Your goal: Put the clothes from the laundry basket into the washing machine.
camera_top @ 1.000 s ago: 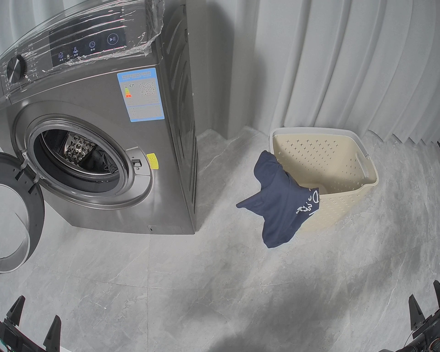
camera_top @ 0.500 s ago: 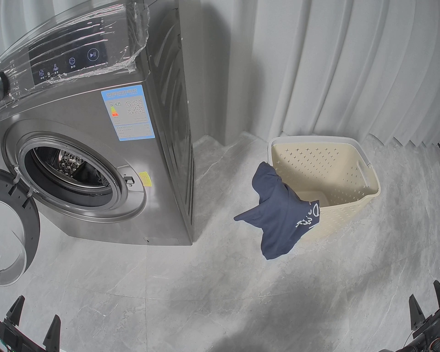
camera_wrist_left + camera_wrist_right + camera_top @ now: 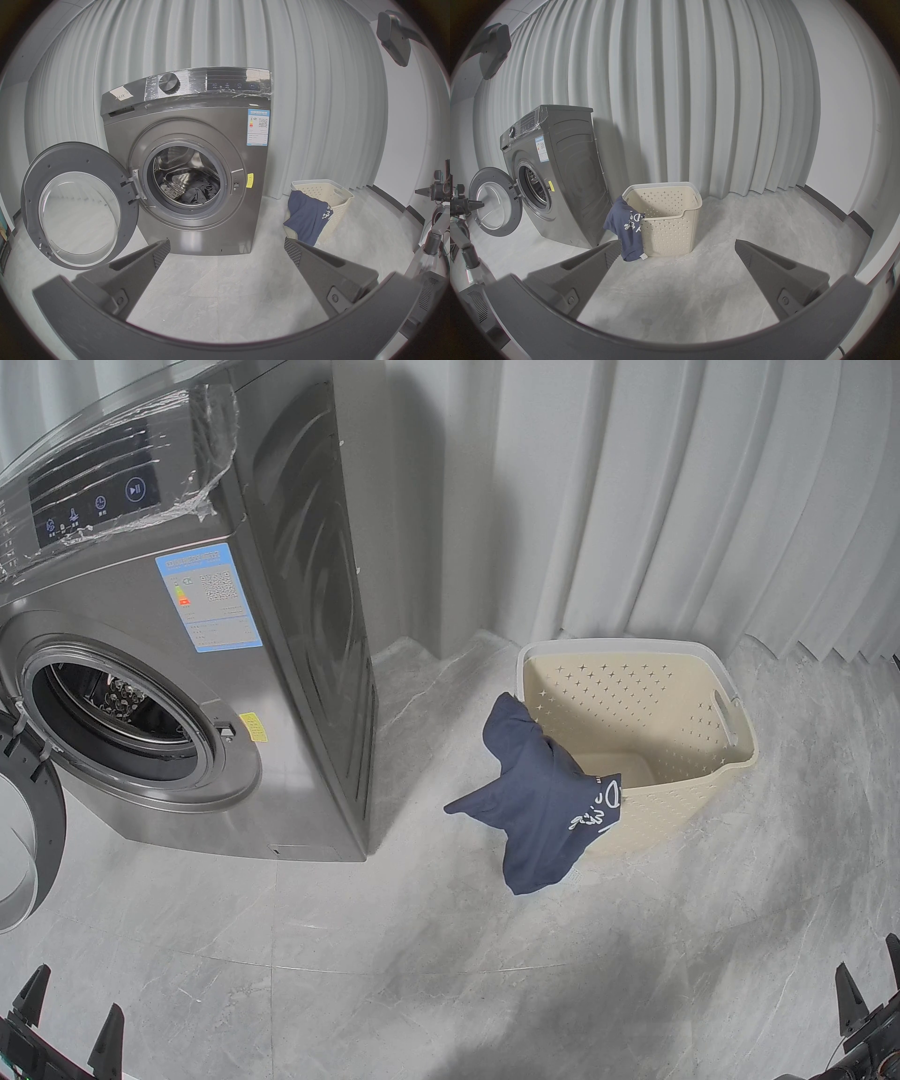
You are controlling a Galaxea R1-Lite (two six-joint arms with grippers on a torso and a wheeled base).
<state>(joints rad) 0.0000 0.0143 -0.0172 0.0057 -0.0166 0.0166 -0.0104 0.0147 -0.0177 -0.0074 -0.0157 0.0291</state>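
Note:
A cream laundry basket stands on the floor to the right of the grey washing machine. A navy garment hangs over the basket's front left rim, one sleeve sticking out above the floor. The machine's round door is swung open, and dark clothes lie in the drum. My left gripper is low at the near left, open and holding nothing. My right gripper is low at the near right, open and holding nothing. Both are far from the basket.
Pale pleated curtains hang behind the basket and the machine. A wide stretch of grey tiled floor lies between me and the basket. A dark skirting runs along the wall to the right.
The whole head view has swung to the right: the machine and basket sit further left in the picture. Neither gripper has changed, and the garment lies as before.

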